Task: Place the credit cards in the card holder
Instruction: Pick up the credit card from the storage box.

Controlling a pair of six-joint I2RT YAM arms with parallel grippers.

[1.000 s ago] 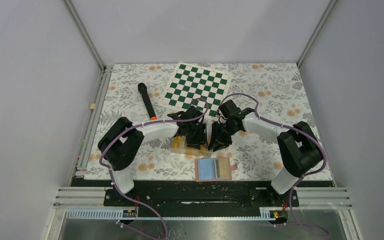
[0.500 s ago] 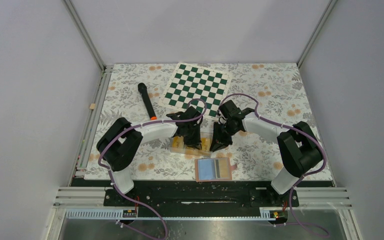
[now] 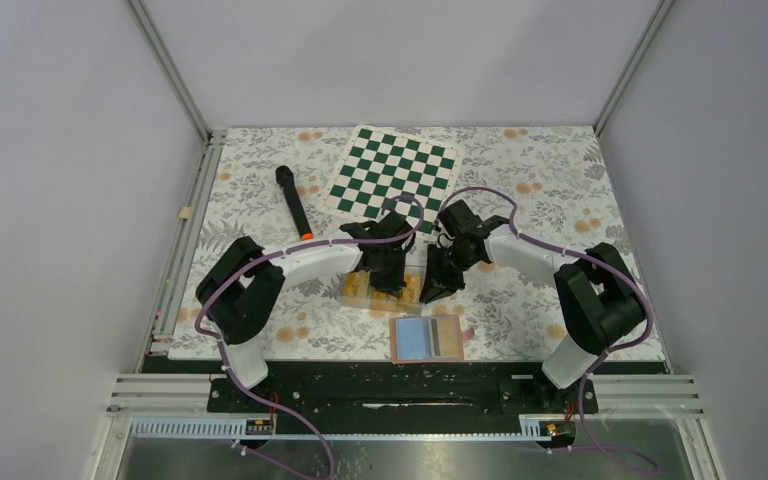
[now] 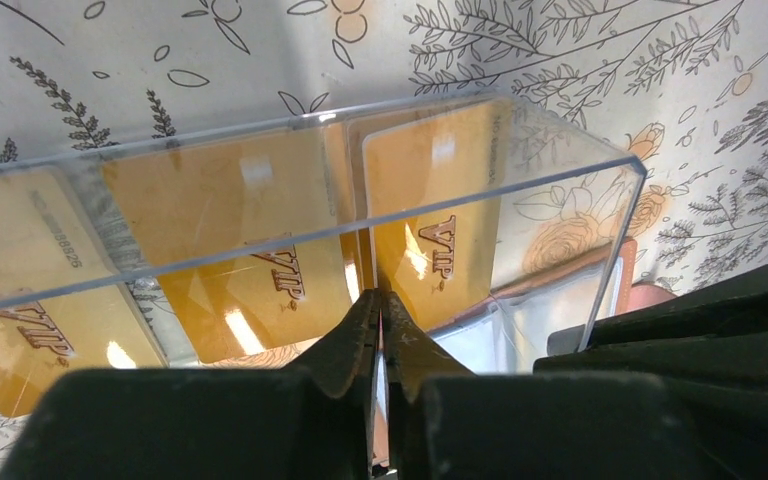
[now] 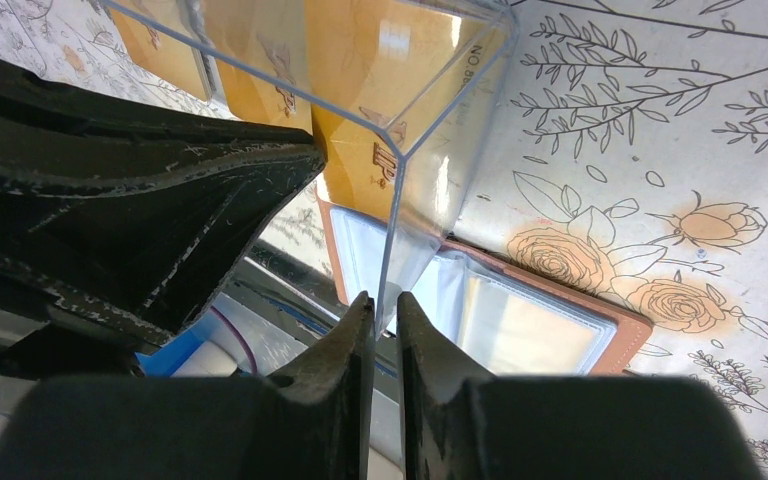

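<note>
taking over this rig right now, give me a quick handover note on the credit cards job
Left gripper: shut at the lower edge of one gold VIP card inside the clear plastic box; I cannot tell whether it grips the card.
Right gripper: shut on the box's corner wall.
Card holder: lies open at the near edge of the table, in front of the box.
Done: no card is clearly in the holder; at least three sit in the box.
Left: pull each card out and slide it into the holder.

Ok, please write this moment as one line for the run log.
left gripper: shut on credit card inside clear box | right gripper: shut on clear box wall | card holder: lying open, untouched
</note>
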